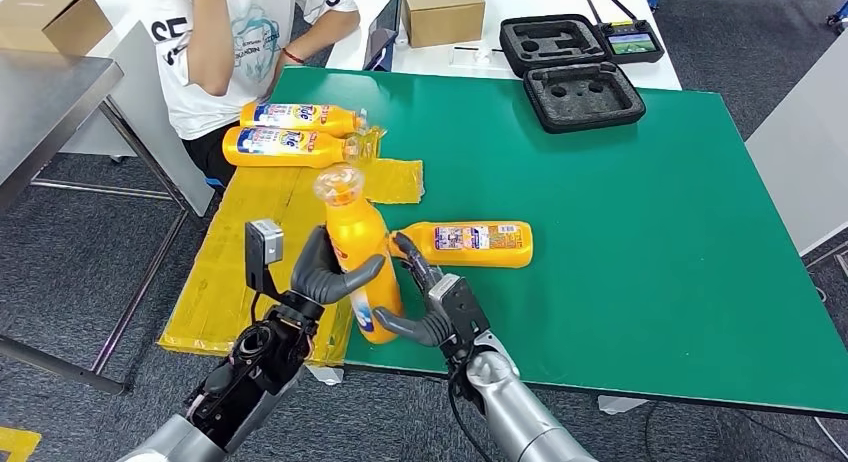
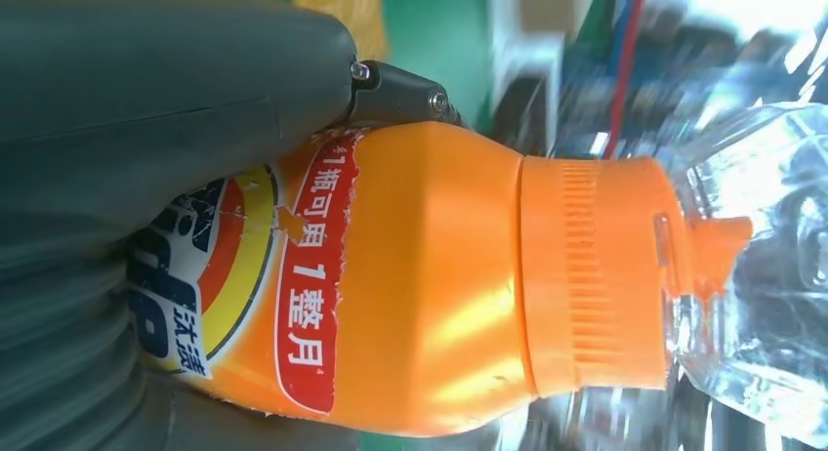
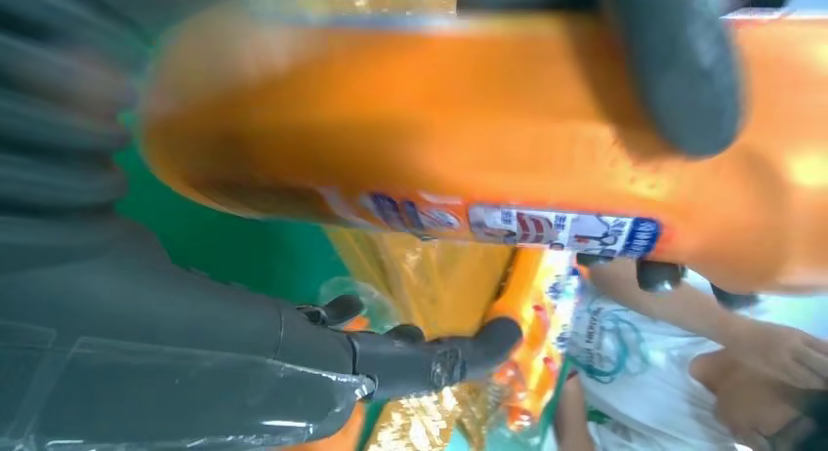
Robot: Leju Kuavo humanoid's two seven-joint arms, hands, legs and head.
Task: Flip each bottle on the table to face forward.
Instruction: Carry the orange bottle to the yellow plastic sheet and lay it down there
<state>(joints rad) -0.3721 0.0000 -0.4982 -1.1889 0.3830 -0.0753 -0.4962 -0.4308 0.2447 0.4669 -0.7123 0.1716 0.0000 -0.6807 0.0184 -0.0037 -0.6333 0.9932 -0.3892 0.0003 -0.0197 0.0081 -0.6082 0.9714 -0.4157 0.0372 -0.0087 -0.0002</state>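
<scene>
My left hand (image 1: pixel 320 272) grips an orange bottle (image 1: pixel 360 242) and holds it upright at the front edge of the green table (image 1: pixel 620 242). In the left wrist view the bottle (image 2: pixel 430 275) shows its red and blue label and ribbed orange cap (image 2: pixel 596 275) beyond my hand (image 2: pixel 146 109). My right hand (image 1: pixel 435 302) is close beside the bottle's lower part with its fingers spread; in the right wrist view its forefinger (image 3: pixel 430 358) stands apart from the bottle (image 3: pixel 439 129). A second orange bottle (image 1: pixel 475 244) lies on its side just behind my right hand. Two more bottles (image 1: pixel 300 115) (image 1: pixel 290 147) lie at the far left.
Crumpled yellow plastic wrap (image 1: pixel 260 232) covers the table's left end. A person in a white shirt (image 1: pixel 240 42) sits behind the far bottles. A black foam case (image 1: pixel 580 92), a controller (image 1: pixel 632 42) and a cardboard box (image 1: pixel 440 10) are at the back.
</scene>
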